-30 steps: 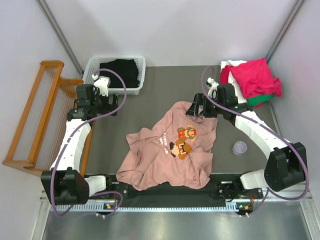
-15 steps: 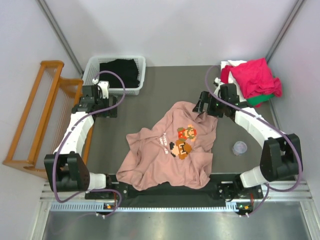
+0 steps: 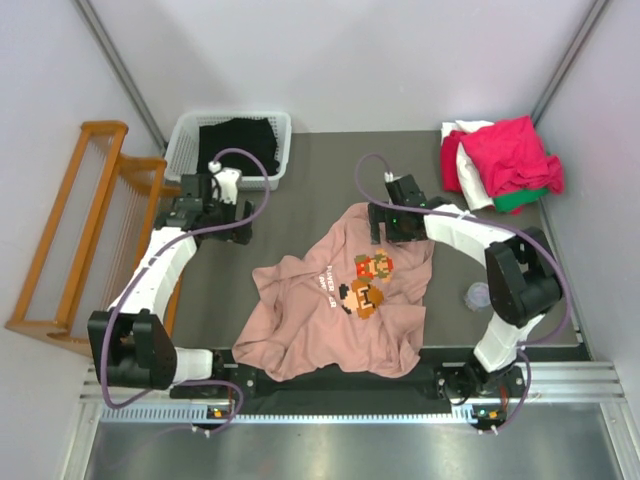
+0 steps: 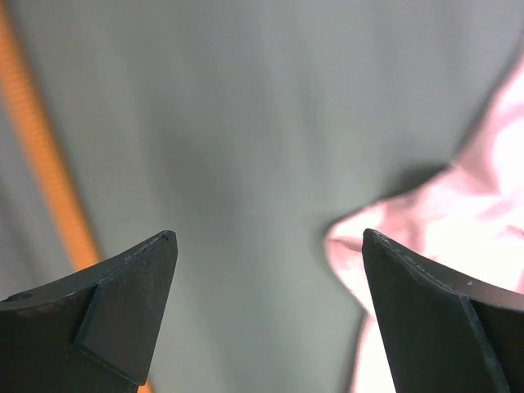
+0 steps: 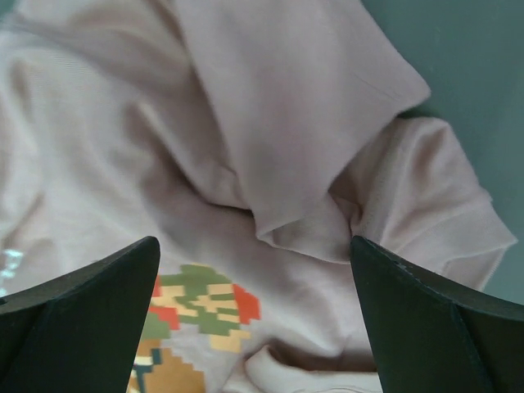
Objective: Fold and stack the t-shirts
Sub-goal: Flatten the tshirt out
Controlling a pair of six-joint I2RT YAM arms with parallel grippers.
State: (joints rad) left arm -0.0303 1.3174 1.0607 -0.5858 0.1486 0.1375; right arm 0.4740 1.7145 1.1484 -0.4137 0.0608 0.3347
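1. Left arm [image 3: 150, 272] and right arm [image 3: 460, 228]: white link shells, black joints [image 3: 520, 280].
2. A purple cable [image 3: 240, 151] runs in loose loops along each arm.
3. Left gripper [image 4: 270, 246] and right gripper [image 5: 254, 254]: matte black wedge fingers [image 4: 123, 303] with flat inner faces and bevelled edges.
4. Both bases are bolted to a black bar [image 3: 330, 385], with a white slotted rail in front.

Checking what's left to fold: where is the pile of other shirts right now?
In the top view the pile of shirts sits at the far right corner of the table, beyond the right gripper and the pink shirt lying mid-table.
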